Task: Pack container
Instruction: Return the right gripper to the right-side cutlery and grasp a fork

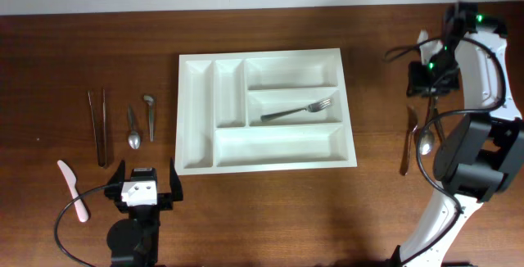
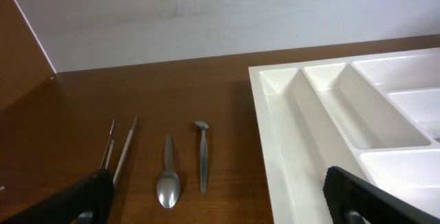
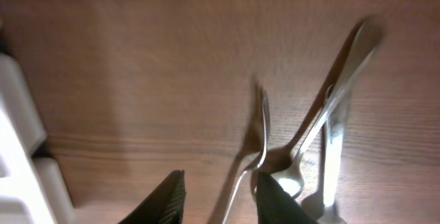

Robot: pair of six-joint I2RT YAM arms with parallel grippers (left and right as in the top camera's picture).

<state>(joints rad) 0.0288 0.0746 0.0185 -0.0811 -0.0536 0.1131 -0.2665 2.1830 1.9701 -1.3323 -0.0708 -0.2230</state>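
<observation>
Brown wood-grain tabletop, backed by a pale wall along the far edge. At the centre, the white container, flat on the wood; holds one fork in its middle long compartment. To its left, apart from it: tweezers, a spoon, a short utensil, and nearer the front a pink knife. Left arm low at the front edge, left end effector spread wide, gripping nothing, aimed toward the container's left wall. Right arm folded at the right side, over a table knife and second spoon; right end effector parted well above the wood, a thin metal handle running between the fingers, contact unclear.
</observation>
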